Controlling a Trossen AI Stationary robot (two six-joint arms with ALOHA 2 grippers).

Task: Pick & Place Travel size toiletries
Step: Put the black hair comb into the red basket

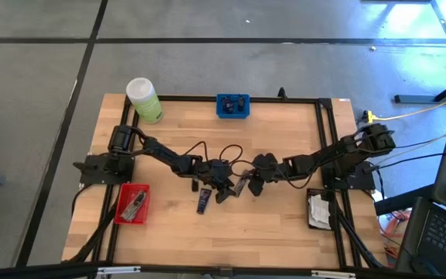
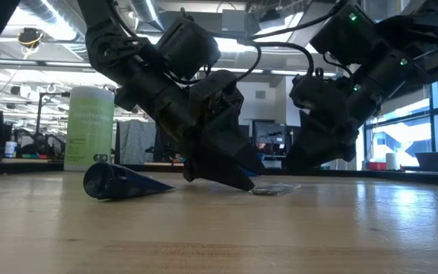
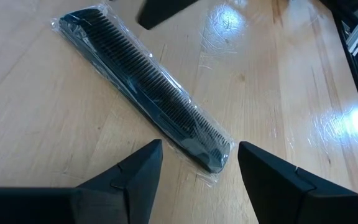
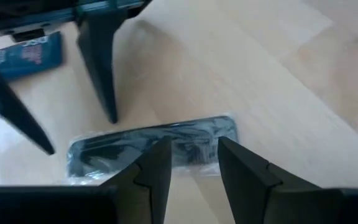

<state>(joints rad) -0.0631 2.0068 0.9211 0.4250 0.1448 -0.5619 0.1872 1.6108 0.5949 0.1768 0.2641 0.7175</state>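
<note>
Between the two claws, at the middle of the wooden counter, lies a black plastic comb sealed in a clear packet, flat on the surface. The left claw hangs just above one end of the packet with its fingers spread, one to each side of the tip. The right claw is over the opposite end, fingers parted and closing on nothing. A dark navy tube with printed lettering lies just beyond the left claw, untouched.

The step in hand appears to be the approach for picking the comb. The next move calls for one claw to descend until its fingers straddle the narrow width of the packet, then to close; the thin, slippery film may slide.
</note>
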